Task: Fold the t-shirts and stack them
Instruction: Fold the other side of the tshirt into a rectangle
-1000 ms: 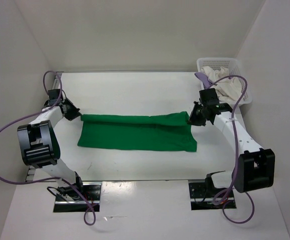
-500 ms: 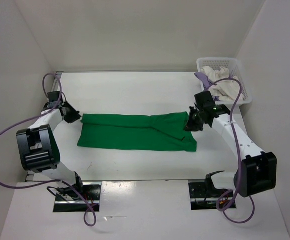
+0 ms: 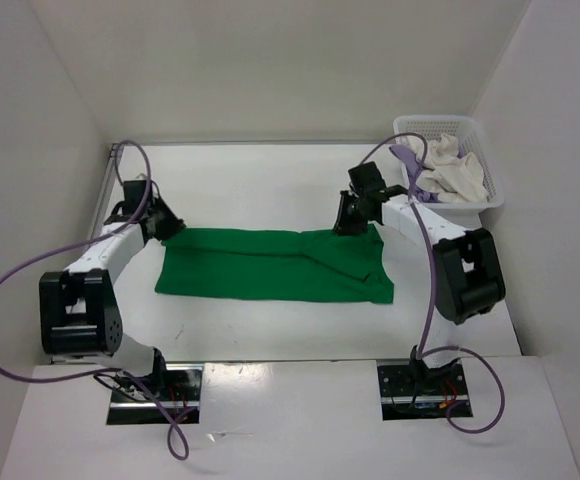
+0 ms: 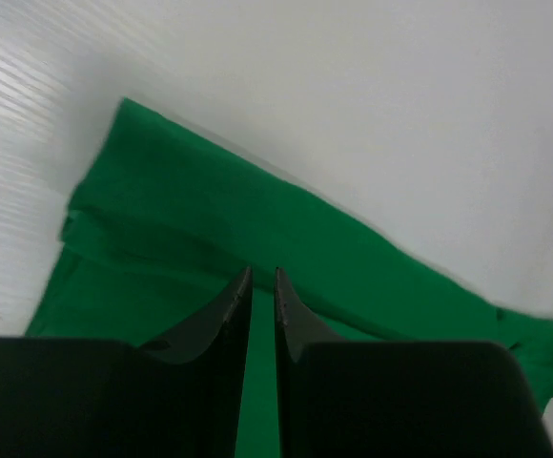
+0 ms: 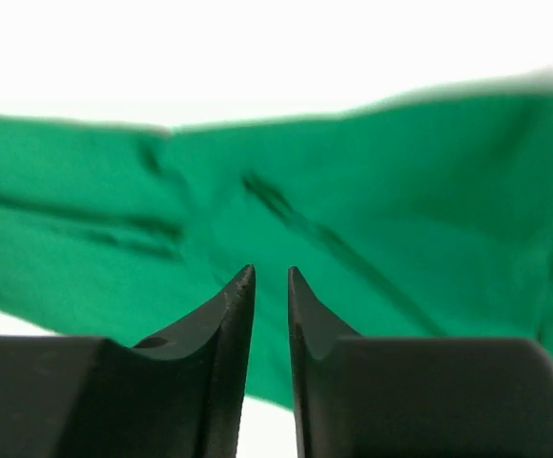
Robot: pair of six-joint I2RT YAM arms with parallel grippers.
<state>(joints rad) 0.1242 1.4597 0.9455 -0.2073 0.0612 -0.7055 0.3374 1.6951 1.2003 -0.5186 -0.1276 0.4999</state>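
Observation:
The bright green t-shirt (image 3: 270, 265) lies flat on the table as a long folded band, creased near its right end. My left gripper (image 3: 166, 222) hovers at its far left corner, almost shut with nothing between the fingers; in the left wrist view the gripper (image 4: 262, 272) is above the green shirt (image 4: 210, 219). At the far right edge my right gripper (image 3: 348, 222) is slightly open and empty; the right wrist view has the gripper (image 5: 272, 270) over green shirt (image 5: 353, 191). A white t-shirt (image 3: 448, 172) and a lavender one (image 3: 406, 156) sit in the basket.
The white lattice basket (image 3: 435, 121) stands at the back right corner against the wall. White enclosure walls close in the table (image 3: 270, 185) on the left, back and right. Purple cables loop from both arms.
The right gripper has opened slightly and let go of the green shirt's far edge. The right gripper has moved left and back from the shirt's right corner; the left one has shifted slightly right.

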